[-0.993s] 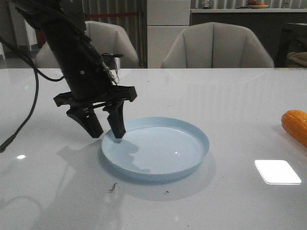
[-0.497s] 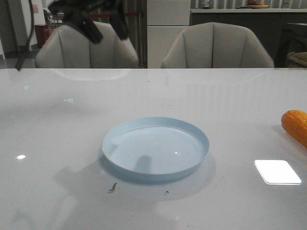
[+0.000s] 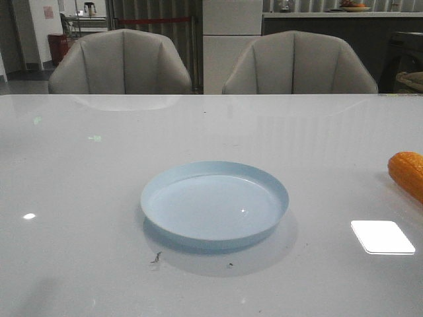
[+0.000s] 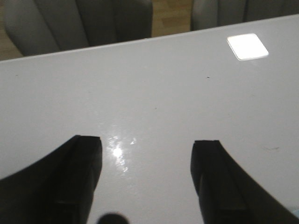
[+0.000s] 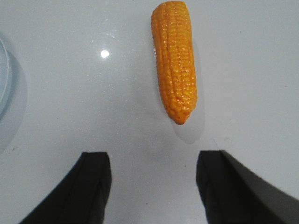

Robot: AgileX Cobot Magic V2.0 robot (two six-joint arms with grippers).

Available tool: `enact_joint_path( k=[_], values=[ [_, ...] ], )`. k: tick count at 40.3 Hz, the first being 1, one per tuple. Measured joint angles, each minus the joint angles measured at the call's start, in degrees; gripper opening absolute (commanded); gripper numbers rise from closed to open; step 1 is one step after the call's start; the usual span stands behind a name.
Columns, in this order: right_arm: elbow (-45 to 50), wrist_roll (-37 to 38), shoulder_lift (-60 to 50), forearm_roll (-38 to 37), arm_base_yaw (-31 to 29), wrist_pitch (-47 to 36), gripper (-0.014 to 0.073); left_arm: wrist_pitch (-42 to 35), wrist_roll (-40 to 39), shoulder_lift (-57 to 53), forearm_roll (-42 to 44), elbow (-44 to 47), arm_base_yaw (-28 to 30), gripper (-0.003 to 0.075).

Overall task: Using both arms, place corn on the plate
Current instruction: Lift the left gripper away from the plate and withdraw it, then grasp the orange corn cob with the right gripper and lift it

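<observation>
Below, in the left wrist view, the left gripper (image 4: 147, 179) fills the lower part of the frame, its two dark fingers (image 4: 79, 172) spread wide with only bare table (image 4: 154, 88) between them. A bright rectangular light reflection (image 4: 247, 46) lies at the upper right of that frame, and the backs of grey chairs (image 4: 79, 21) run along the top edge.

In the right wrist view, the right gripper (image 5: 152, 186) likewise occupies the bottom of the frame, its fingers (image 5: 93, 182) spread apart and holding nothing. The corn (image 5: 175, 58) lies flat on the table in the upper centre of the frame, its tapered tip pointing down toward the gap between the fingers, clear of both. A sliver of the pale blue plate (image 5: 3, 79) shows at the left edge, well apart from the corn.

In the front view, neither gripper appears. The plate (image 3: 215, 231) sits at the centre of the frame, nothing on it, resting flat on the glossy table (image 3: 99, 165). The corn (image 3: 406, 173) is at the right edge, partly cut off by the frame, well apart from the plate. A white reflection (image 3: 383, 236) lies at the lower right, between plate and corn but nearer the camera. Two small dark specks (image 3: 156, 257) mark the table just below the plate. Two grey chairs (image 3: 119, 63) stand behind the table across the top of the frame.
</observation>
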Motion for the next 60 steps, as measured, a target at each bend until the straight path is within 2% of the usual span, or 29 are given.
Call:
enact_joint_path(
  k=[8,14,21,27,35,41,49,60],
  values=[
    [0.0,0.0,0.0,0.0,0.0,0.3,0.0513,-16.1,0.0,-13.4,0.1,26.0,2.1,0.047],
    [-1.7,0.0,1.0,-0.1,0.0,3.5,0.0513,-26.3,0.0,-22.5,-1.2,44.7,2.1,0.047],
    [-8.5,0.0,4.8,-0.3,0.0,6.5,0.0513,-32.8,0.0,-32.6,-4.1,58.1,2.1,0.047],
    [-17.9,0.0,11.6,-3.0,-0.1,8.6,0.0513,-33.5,0.0,-39.4,-5.7,62.3,2.1,0.047],
    [-30.5,0.0,24.8,-4.9,-1.7,15.9,0.0513,-33.5,0.0,-45.6,-6.4,62.6,2.1,0.047],
    [-36.9,0.0,34.0,-5.4,-1.9,18.2,0.0513,-33.6,0.0,-47.0,-6.4,62.6,2.2,0.047],
    [-40.0,0.0,42.1,-4.6,-1.9,18.4,0.0513,-33.6,0.0,-47.0,-6.4,62.7,2.1,0.047],
    [-40.2,0.0,46.9,-4.7,-1.9,17.2,0.0513,-33.6,0.0,-47.1,-6.4,62.9,2.1,0.047]
  ],
)
